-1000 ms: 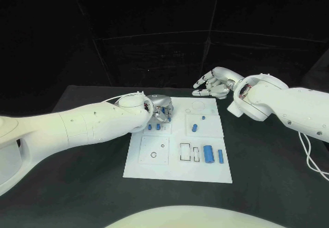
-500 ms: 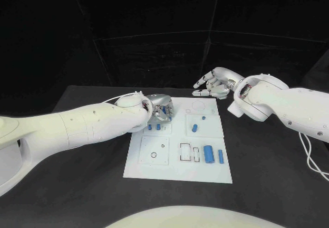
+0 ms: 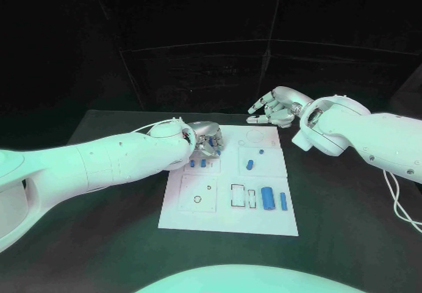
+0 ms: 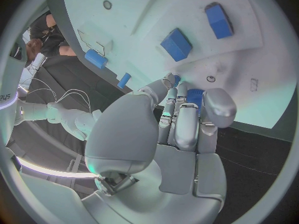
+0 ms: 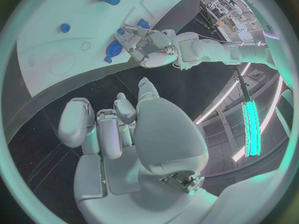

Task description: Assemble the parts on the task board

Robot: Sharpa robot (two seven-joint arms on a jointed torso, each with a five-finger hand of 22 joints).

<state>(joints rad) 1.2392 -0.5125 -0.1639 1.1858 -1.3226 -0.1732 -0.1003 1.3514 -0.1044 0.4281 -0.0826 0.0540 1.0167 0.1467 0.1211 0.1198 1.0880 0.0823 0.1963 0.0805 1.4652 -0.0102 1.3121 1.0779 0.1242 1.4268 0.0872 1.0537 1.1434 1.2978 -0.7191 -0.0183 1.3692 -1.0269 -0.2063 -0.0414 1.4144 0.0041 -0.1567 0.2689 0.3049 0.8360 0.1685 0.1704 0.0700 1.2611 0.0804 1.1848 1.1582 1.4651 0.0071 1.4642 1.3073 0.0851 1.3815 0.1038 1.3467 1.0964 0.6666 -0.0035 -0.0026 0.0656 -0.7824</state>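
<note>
Head view showed the task board [image 3: 230,183] lying flat in the middle of the black table [image 3: 105,244], a white plate with several raised panels and outlined recesses. Most of the work looked to be left: a large blue cylinder [image 3: 266,198] and a slimmer blue bar [image 3: 283,201] lay loose side by side near the board's right edge, next to an unfilled rectangular outline [image 3: 237,195], and a short blue part [image 3: 250,163] lay on the upper right panel. Two small blue blocks [image 3: 197,163] sat just below the left hand [image 3: 206,141], apparently seated, though I could not confirm that. The left hand hovered low over the board's upper left panel with its fingers [image 4: 181,119] curled close together and pointing down at the surface; something blue showed at the fingertips in the left wrist view, but whether it was pinched or merely lay beneath them I could not tell. The right hand [image 3: 278,107] hung beyond the board's far edge, off the plate, fingers loosely curled and apart, holding nothing. Judged state: early in the assembly, one placement under way at upper left, the larger pieces untouched.
</note>
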